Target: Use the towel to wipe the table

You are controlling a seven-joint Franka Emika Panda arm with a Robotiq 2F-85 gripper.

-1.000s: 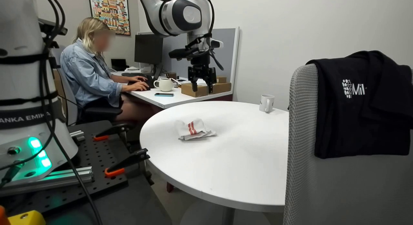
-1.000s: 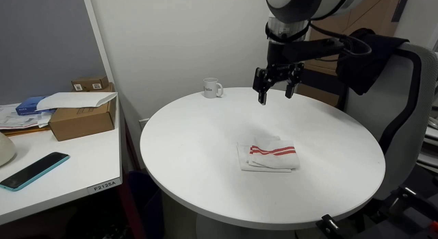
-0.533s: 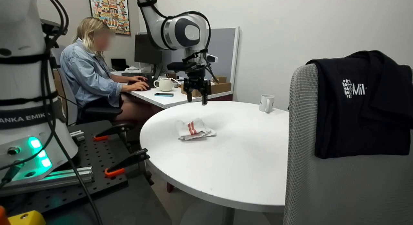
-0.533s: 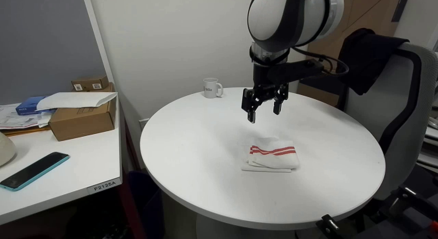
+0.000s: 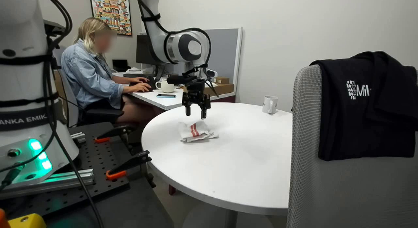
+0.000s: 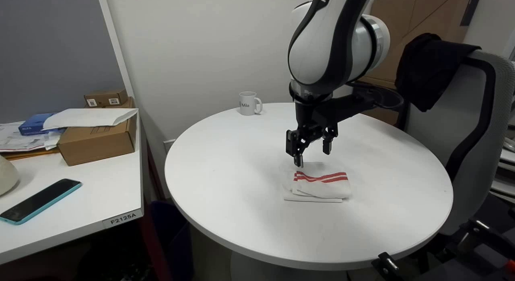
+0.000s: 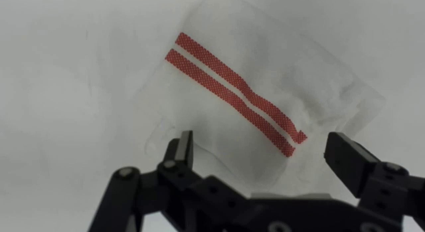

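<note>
A white towel with two red stripes lies folded and a little rumpled on the round white table. In an exterior view, the towel sits around the middle of the table. My gripper is open, pointing down, with nothing between its fingers. It is above the towel's far part in an exterior view, where the gripper appears low over it. In the wrist view, the towel spreads beneath and between the parted fingers of the gripper. Contact with the towel is not visible.
A white mug stands near the table's edge; it also shows in an exterior view. A grey chair with a dark shirt borders the table. A desk beside it holds boxes and a phone. A person sits there.
My open gripper has come down steadily from high above the table to low over the towel, also shifting slightly sideways. The towel and mug have stayed in place.
</note>
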